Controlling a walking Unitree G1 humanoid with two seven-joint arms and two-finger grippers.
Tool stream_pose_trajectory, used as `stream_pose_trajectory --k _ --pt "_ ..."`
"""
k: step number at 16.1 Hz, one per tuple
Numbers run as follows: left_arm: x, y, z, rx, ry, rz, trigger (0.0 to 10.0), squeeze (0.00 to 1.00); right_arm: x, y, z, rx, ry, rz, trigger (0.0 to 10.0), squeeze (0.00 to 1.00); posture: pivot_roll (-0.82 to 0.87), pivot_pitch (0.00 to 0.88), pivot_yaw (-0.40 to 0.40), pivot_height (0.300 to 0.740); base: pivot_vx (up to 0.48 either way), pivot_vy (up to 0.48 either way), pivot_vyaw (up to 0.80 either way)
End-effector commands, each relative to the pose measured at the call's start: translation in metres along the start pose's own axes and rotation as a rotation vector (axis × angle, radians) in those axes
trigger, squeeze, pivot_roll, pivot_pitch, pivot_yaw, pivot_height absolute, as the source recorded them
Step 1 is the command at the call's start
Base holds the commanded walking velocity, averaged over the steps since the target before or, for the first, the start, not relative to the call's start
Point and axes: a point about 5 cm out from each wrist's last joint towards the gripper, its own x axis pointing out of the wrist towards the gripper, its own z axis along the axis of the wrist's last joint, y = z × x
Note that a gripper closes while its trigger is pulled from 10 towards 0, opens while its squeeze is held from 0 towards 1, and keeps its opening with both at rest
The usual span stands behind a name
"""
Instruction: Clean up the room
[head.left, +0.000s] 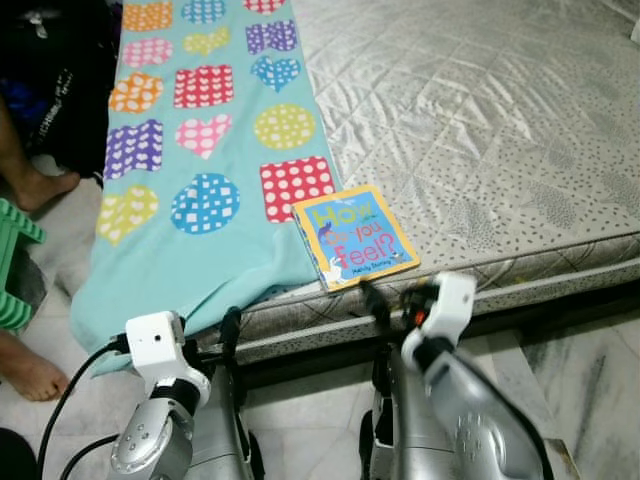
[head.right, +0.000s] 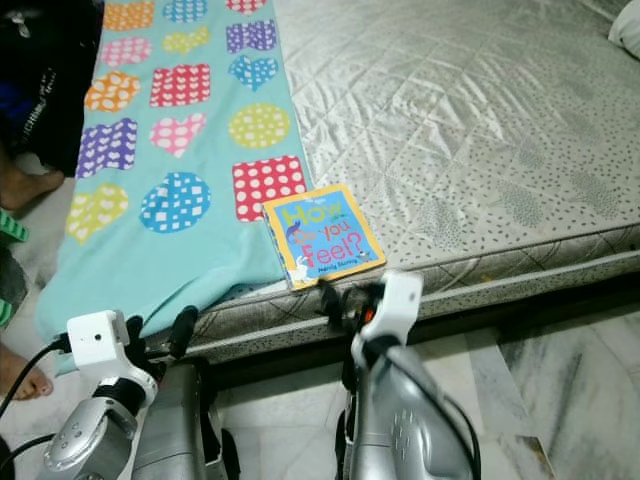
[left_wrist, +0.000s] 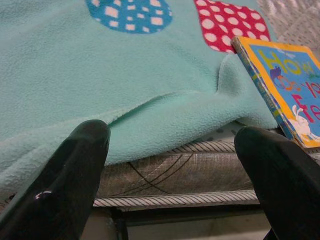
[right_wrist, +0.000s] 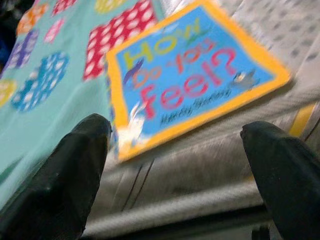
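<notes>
Right gripper (right_wrist: 175, 165) jaws spread just short of book (right_wrist: 192, 75)

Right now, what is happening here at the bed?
The robot stands at the edge of the bed. Its right gripper, fingers open, is held just short of a children's book lying at the mattress edge beside a teal blanket. The left gripper, also open, faces the blanket's hanging edge. Nothing is held yet.

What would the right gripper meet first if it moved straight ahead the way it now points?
Probably the near edge of the book, which lies centred between the open right gripper fingers. The mattress side sits just beneath that line, so depth leaves some doubt.
</notes>
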Motion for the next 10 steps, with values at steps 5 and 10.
stream_pose_trajectory --k 5,10 --pt "-0.005 0.002 0.001 0.012 0.010 0.018 10.0 0.00 0.027 0.050 -0.022 0.232 0.024 0.057 10.0 0.00 0.00 0.240 0.022 0.541 0.000 0.000 0.00" --pt "-0.005 0.000 0.002 0.005 0.013 0.015 10.0 0.00 0.039 0.052 -0.046 0.308 0.084 0.018 10.0 0.00 0.03 0.246 0.024 0.541 0.000 0.000 0.00"
